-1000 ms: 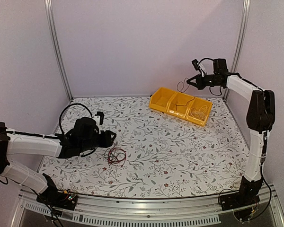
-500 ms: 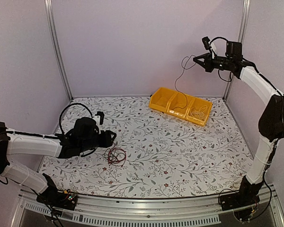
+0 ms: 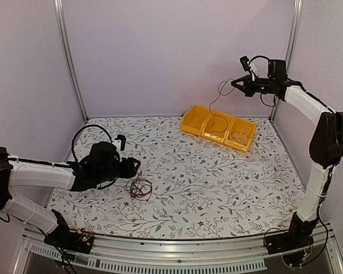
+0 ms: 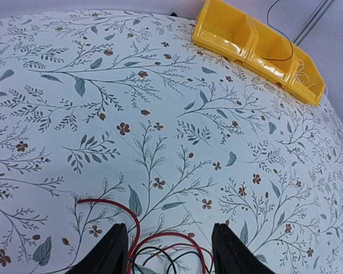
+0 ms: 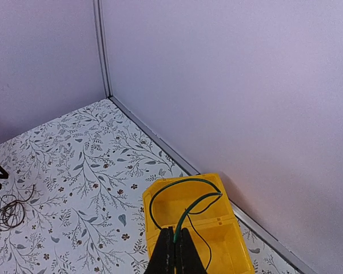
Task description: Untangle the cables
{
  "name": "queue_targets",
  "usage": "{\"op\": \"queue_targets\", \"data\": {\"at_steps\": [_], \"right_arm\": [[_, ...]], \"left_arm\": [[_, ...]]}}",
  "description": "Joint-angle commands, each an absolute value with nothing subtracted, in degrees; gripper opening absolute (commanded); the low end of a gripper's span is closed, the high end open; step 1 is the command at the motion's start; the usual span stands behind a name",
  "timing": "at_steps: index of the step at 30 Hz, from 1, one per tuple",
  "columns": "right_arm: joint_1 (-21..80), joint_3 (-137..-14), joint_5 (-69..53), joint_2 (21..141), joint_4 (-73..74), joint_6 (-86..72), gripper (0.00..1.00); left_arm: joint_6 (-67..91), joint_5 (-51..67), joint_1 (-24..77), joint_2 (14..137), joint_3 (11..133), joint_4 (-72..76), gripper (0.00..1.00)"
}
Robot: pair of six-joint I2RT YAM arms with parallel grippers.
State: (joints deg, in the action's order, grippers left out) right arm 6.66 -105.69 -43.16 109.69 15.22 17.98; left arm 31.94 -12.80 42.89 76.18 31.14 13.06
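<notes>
We note the tangle [image 3: 140,187], red and black, near the counter's left front edge, at the tips of the left gripper [image 4: 168,246], which is spread and empty. The right gripper [image 3: 235,84], high over the far right corner, pinches one dark wire [image 3: 213,108] dangling into the bin [image 3: 190,123], middle compartment. We'd lower slowly until the slack pools inside, then release.

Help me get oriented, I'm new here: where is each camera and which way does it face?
Top external: above, behind the bases, looking across the floral table; both arms show.
Left wrist: low over the table, facing the yellow bin; open left end effector straddles the red and black cables.
Right wrist: high, looking down on the bin; right end effector pinches a dark wire.
Shared: all three see the bin.
</notes>
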Motion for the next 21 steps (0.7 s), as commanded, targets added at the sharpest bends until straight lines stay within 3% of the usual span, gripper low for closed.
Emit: {"op": "queue_targets", "data": {"at_steps": [1,21], "right_arm": [[5.4,-105.2,-42.0,113.9,14.2,18.3,0.0],[4.8,-114.3,-36.9,131.6,20.3,20.0,0.0]], "left_arm": [[32.1,-14.0,43.0,76.0,31.2,14.3,0.51],[31.2,-14.9,42.7,77.5,33.0,12.4,0.51]]}}
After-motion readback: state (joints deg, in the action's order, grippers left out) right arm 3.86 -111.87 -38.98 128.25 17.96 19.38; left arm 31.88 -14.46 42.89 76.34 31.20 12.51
